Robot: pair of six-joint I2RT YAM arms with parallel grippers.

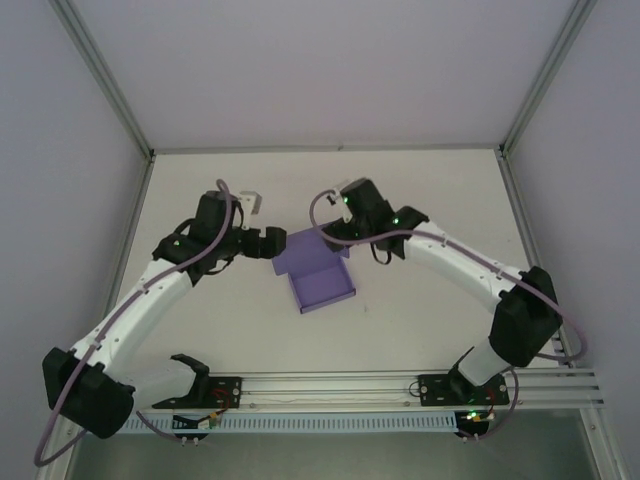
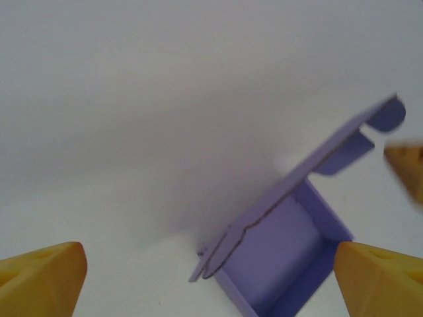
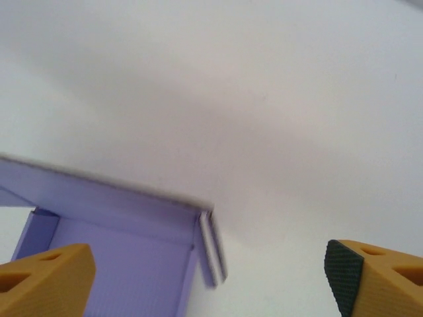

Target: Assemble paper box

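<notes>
Nearest us, a slotted aluminium rail (image 1: 330, 385) runs along the table edge and carries both arm bases. Small green lights glow at the right base.

Past it, the white matt table (image 1: 430, 190) carries the paper box (image 1: 320, 280) at about its middle, between the two arms. The box is a shallow lavender tray whose lid flap stands raised along the far side (the left wrist view shows rounded tabs at its end).

The left gripper (image 2: 210, 254) sits just beside the flap's left end. Its yellow fingers (image 2: 43, 277) are spread wide and clasp nothing. We cannot tell whether it touches the card.

The right gripper (image 3: 208, 257) hangs over the box's far right corner. Its jaws also stand wide and grip nothing.

Farthest off, plain white wall panels (image 1: 330, 70) close the cell, joined by aluminium corner posts (image 1: 105, 75).
</notes>
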